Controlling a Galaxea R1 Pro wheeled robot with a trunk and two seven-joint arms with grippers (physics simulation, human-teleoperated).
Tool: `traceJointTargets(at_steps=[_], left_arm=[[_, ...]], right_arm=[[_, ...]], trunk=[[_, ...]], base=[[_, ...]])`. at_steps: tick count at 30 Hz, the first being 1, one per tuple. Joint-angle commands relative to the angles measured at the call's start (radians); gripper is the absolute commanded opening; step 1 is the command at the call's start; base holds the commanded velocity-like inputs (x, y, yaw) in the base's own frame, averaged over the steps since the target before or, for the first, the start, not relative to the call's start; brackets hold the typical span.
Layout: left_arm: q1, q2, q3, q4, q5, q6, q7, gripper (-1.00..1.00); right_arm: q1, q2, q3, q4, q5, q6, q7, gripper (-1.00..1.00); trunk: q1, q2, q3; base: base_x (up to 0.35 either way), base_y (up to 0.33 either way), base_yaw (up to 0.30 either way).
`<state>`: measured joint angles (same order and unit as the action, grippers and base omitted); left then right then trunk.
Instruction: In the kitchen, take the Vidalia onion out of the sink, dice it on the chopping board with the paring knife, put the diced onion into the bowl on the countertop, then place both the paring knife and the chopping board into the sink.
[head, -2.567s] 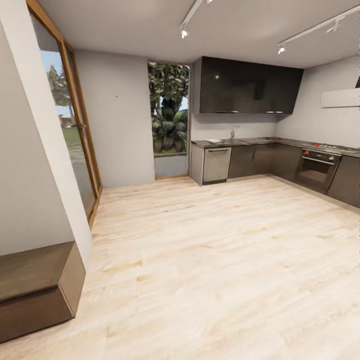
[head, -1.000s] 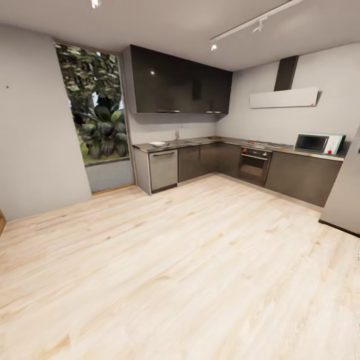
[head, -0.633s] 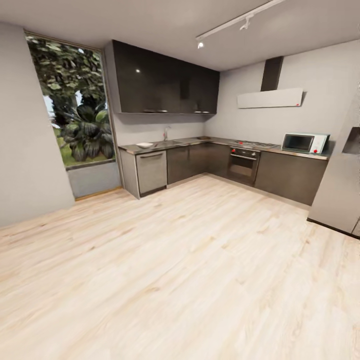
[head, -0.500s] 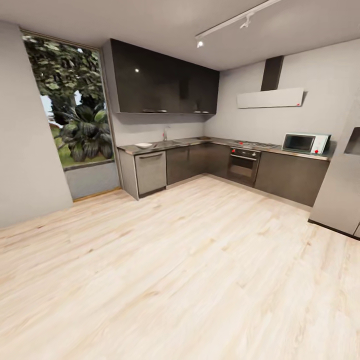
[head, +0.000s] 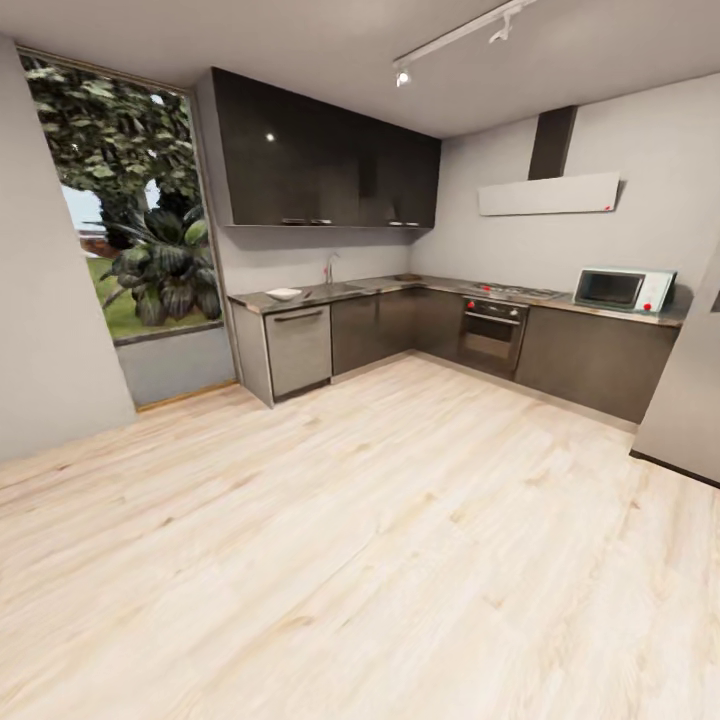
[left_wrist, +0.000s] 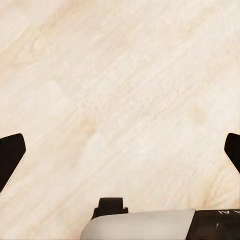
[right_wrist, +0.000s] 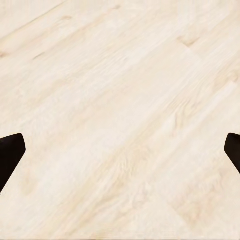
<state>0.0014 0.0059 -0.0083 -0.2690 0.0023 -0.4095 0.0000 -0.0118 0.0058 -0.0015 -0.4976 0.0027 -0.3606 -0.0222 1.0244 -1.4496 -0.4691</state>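
Observation:
Across the room, a dark kitchen countertop (head: 380, 286) runs along the far wall. A white bowl (head: 284, 294) rests on its left end. Beside the bowl a faucet (head: 327, 268) marks the sink (head: 338, 289), whose inside is hidden, so the onion, knife and chopping board cannot be made out at this distance. My left gripper (left_wrist: 120, 157) hangs open over bare wooden floor, its dark fingertips (left_wrist: 10, 160) far apart. My right gripper (right_wrist: 120, 152) is open as well, above the same floor, with nothing between its fingertips (right_wrist: 9, 155).
Pale wooden floor (head: 380, 520) stretches from me to the cabinets. A steel dishwasher (head: 298, 350) stands under the bowl, an oven (head: 489, 335) sits at the corner run, and a microwave (head: 622, 289) is on the right counter. A grey fridge (head: 690, 400) stands at the right edge.
The camera has swung right, away from the hallway wall and bench, and then edged back left and nearer, so the whole kitchen corner has come into the picture. Nothing in the room itself moved.

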Motion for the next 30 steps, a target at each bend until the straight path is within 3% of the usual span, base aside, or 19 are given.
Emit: traceJointTargets(at_steps=[1, 12, 30], left_arm=[[0.0, 0.0, -0.001, -0.001, 0.001, -0.002, 0.0, 1.0], [0.0, 0.0, -0.001, -0.001, 0.0, -0.002, 0.0, 1.0], [0.0, 0.0, -0.001, -0.001, 0.0, -0.002, 0.0, 1.0]], right_arm=[[0.0, 0.0, 0.0, 0.001, 0.0, -0.003, -0.002, 1.0], [0.0, 0.0, 0.0, 0.001, 0.0, -0.003, -0.002, 1.0], [0.0, 0.0, 0.0, 0.002, 0.0, -0.003, -0.002, 1.0]], trunk=[[0.001, 0.0, -0.001], [0.001, 0.0, -0.001], [0.001, 0.0, 0.006]], base=[[0.344, 0.0, 0.0], [0.344, 0.0, -0.014], [0.344, 0.0, -0.21]])
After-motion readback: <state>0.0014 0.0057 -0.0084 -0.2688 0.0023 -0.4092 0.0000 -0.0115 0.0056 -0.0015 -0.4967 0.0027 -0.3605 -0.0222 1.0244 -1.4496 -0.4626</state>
